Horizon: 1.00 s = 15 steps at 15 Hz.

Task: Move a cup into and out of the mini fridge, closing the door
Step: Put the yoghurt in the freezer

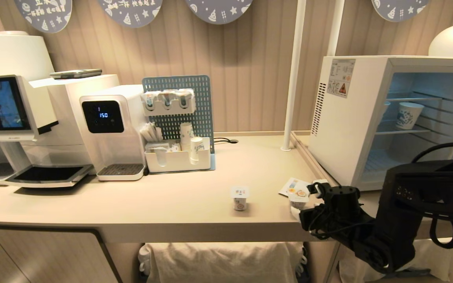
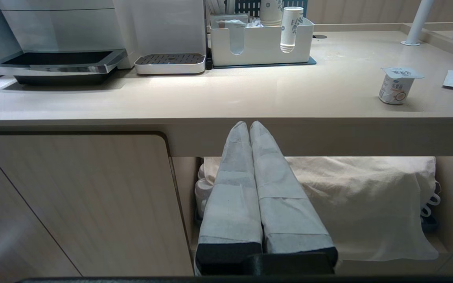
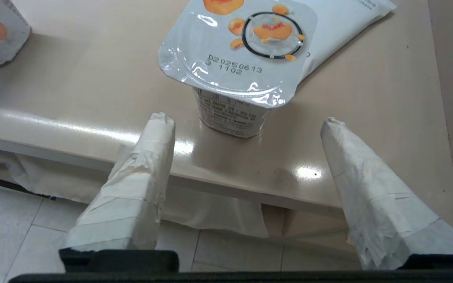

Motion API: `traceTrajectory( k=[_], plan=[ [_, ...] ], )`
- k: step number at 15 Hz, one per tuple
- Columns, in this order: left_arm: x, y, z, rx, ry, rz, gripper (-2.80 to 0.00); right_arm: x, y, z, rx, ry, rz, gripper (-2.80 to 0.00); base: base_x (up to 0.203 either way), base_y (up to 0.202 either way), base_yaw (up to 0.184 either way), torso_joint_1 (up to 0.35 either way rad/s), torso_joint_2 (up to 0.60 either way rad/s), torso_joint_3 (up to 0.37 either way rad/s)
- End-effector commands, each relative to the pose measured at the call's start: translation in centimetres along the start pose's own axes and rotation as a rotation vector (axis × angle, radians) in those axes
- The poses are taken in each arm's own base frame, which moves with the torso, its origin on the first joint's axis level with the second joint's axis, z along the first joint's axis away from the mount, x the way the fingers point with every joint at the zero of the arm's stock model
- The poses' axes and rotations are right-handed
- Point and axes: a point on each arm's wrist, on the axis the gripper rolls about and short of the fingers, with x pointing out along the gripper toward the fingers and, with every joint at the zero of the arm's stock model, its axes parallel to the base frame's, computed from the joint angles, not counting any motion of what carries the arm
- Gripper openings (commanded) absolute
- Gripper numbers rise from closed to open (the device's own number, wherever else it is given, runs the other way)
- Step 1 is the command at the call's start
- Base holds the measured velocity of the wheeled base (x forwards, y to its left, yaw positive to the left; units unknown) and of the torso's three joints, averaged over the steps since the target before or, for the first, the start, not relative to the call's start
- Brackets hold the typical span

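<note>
A small white yogurt cup with a peach-print foil lid stands upright near the counter's front right edge. My right gripper is open at that edge. Its taped fingertips sit on either side of the cup and a little short of it, not touching. The white mini fridge stands open at the right, with a patterned paper cup on a wire shelf. Its door is out of view. My left gripper is shut and empty, parked below the counter's front edge.
A second yogurt cup stands further left on the counter. A flat white sachet lies behind the near cup. A water dispenser, a coffee machine and a cup organiser line the back left. A white post rises beside the fridge.
</note>
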Motion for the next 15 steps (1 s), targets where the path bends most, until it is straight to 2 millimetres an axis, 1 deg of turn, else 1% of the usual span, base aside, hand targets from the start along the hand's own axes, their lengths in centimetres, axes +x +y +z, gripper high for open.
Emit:
traceTrajectory(
  k=[1, 6, 13, 15],
  plan=[
    [0.0, 0.0, -0.1, -0.001, 0.003, 0.001, -2.80, 0.2, 0.1, 0.9, 0.004, -0.017, -0.001, 0.00, 0.000, 0.000, 0.000, 0.000, 0.00, 0.000],
    [0.0, 0.0, -0.1, -0.001, 0.002, 0.001, -2.80, 1.9, 0.3, 2.4, 0.007, 0.017, -0.076, 0.00, 0.000, 0.000, 0.000, 0.000, 0.00, 0.000],
    [0.0, 0.0, -0.1, -0.001, 0.002, 0.001, -2.80, 3.9, 1.0, 4.2, -0.006, 0.065, -0.099, 0.00, 0.000, 0.000, 0.000, 0.000, 0.00, 0.000],
    [0.0, 0.0, -0.1, -0.002, 0.002, 0.001, -2.80, 4.6, 1.3, 4.4, -0.011, 0.080, -0.099, 0.00, 0.000, 0.000, 0.000, 0.000, 0.00, 0.000]
  ],
)
